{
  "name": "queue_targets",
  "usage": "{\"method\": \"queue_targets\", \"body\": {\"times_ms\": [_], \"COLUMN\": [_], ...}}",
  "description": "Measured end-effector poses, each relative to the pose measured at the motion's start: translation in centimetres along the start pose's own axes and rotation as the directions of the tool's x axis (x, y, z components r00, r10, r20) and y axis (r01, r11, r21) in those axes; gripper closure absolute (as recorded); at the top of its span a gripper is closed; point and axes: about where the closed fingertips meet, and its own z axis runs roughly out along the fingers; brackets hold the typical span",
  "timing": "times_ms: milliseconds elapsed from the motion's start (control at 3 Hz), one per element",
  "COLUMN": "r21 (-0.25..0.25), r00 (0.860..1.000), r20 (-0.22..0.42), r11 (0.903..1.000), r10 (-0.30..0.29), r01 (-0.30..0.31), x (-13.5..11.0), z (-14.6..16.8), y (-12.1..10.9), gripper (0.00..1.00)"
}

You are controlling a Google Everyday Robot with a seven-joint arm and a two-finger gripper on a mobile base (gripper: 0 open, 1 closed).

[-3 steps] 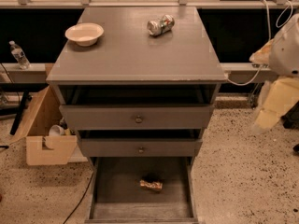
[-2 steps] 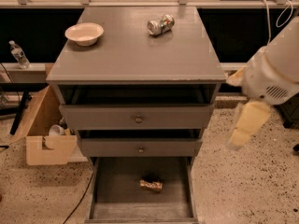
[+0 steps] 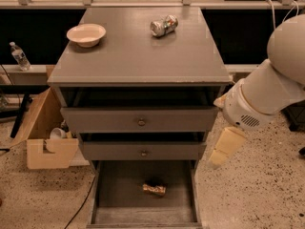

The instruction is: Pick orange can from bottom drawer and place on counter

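1. Gripper's [image 3: 224, 149] dropped lower, now 2 o'clock of orange can [image 3: 154, 189]; it's wide open.
2. Can lies sideways mid bottom drawer [image 3: 114, 197]: might roll off, or arm [image 3: 267, 92] clips drawer above [image 3: 109, 151].

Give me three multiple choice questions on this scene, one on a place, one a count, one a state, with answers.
1. Where does the orange can lie? A in the cardboard box; B in the white bowl; C in the bottom drawer.
2. How many cans show? A one; B two; C three.
3. The bottom drawer is: A pulled open; B shut; C taken out.
Answers: 1 C, it lies on the drawer's grey floor. 2 B, the orange one plus a silver can on the counter. 3 A, its floor is exposed; the gripper hangs up and right of it, apart from the orange can.
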Motion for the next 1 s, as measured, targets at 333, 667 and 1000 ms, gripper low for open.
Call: {"method": "queue_targets", "body": {"times_ms": [333, 667, 1000], "r21": [-0.049, -0.135, -0.156], "r00": [0.999, 0.982, 0.960], "r20": [0.040, 0.184, 0.277], "r11": [0.9985, 0.9888, 0.9848], "r10": [-0.022, -0.039, -0.029], "r01": [0.024, 0.064, 0.075], "x": [1.0, 3.4, 4.7], "z": [3.6, 12.0, 17.5], "y": [0.4, 1.2, 1.4], "gripper": [0.00, 0.00, 0.00]}}
